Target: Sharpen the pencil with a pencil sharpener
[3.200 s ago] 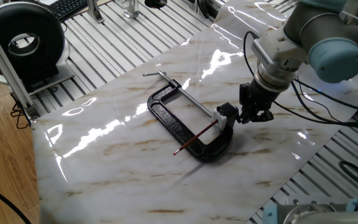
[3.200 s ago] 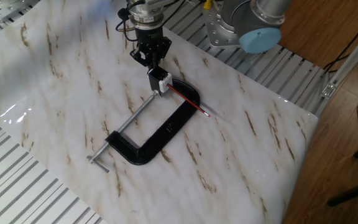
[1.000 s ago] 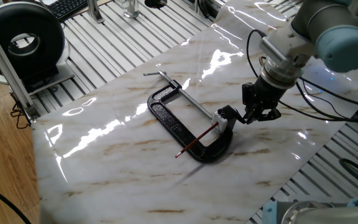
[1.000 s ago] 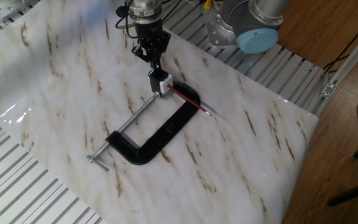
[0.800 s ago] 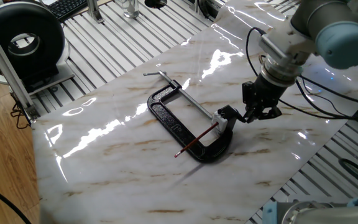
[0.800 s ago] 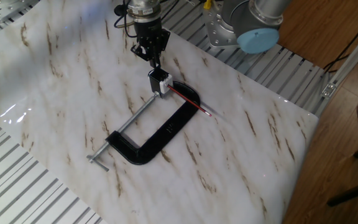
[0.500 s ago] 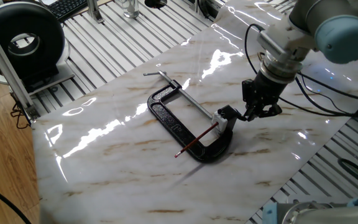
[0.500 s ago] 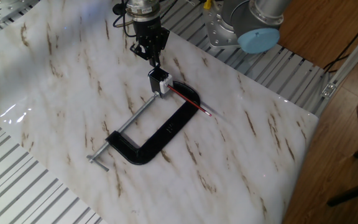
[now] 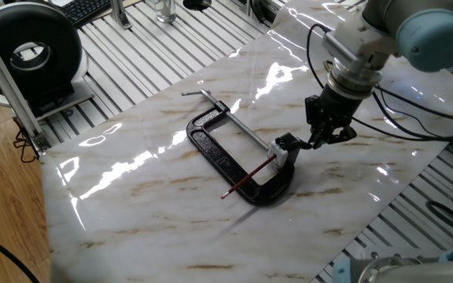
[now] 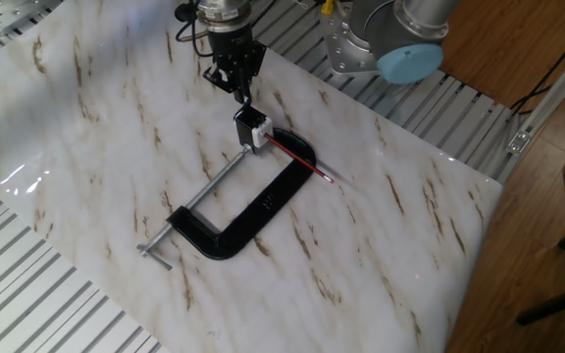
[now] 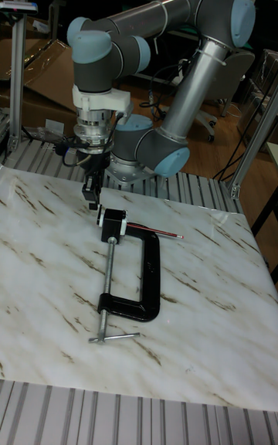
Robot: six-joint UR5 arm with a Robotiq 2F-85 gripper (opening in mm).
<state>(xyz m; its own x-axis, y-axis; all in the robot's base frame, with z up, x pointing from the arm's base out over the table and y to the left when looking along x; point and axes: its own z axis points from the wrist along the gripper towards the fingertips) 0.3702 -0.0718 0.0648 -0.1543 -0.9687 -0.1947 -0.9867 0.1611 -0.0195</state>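
Glossy white marble-pattern table (image 9: 148,196) with brown veining. Black cast C-shaped clamp (image 9: 226,161) lies flat on it, its silver threaded rod (image 9: 246,130) ending in a thin crossbar. Small black block with white ends, the pencil sharpener (image 10: 259,132), sits at the clamp's jaw end. Thin red pencil (image 9: 248,174) lies across the clamp's frame, one end at the sharpener, pale end pointing away. Dark gripper (image 10: 239,86) hovers just beside the sharpener, holding the crank handle, its fingers drawn close together.
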